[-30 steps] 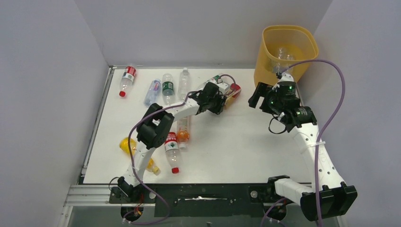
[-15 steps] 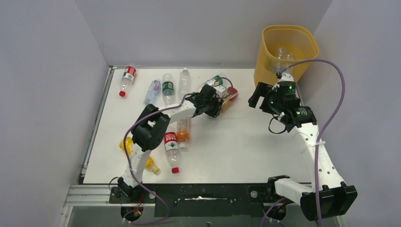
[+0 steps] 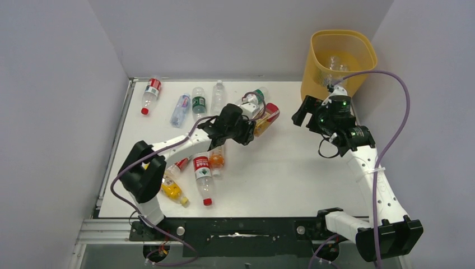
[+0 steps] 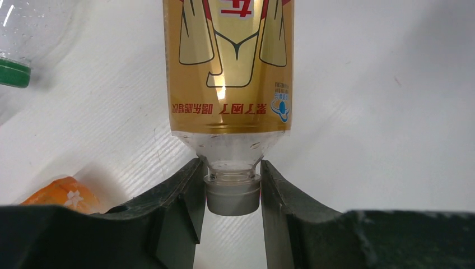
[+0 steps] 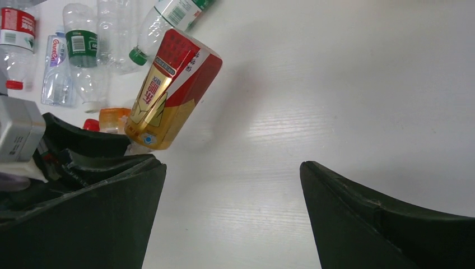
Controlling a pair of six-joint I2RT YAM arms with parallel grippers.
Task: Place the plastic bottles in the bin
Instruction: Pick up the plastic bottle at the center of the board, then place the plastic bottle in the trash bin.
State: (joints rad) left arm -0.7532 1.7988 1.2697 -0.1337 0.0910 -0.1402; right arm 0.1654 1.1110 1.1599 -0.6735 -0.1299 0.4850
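- Left gripper (image 4: 232, 190) has just clamped the neck of the gold-and-red labelled plastic bottle (image 4: 229, 67) — lifted, it looks ready for the tall yellow-orange plastic bin (image 3: 311, 73) at one o'clock.
- Right gripper (image 5: 232, 168) gapes wide — empty.

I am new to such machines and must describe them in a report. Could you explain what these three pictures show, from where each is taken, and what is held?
Two robot arms are bolted to the near edge of a white table. The wide picture comes from a fixed camera above and behind them. The other two come from a camera on each wrist, so the dark shapes at the bottom are that arm's own pincer. Several plastic bottles lie on the table, mostly far left. A tall yellow bin stands at the far right, with a clear bottle inside. The left pincer is closed on the grey cap of a bottle with a gold and red label. The right pincer is open and empty, near the bin.
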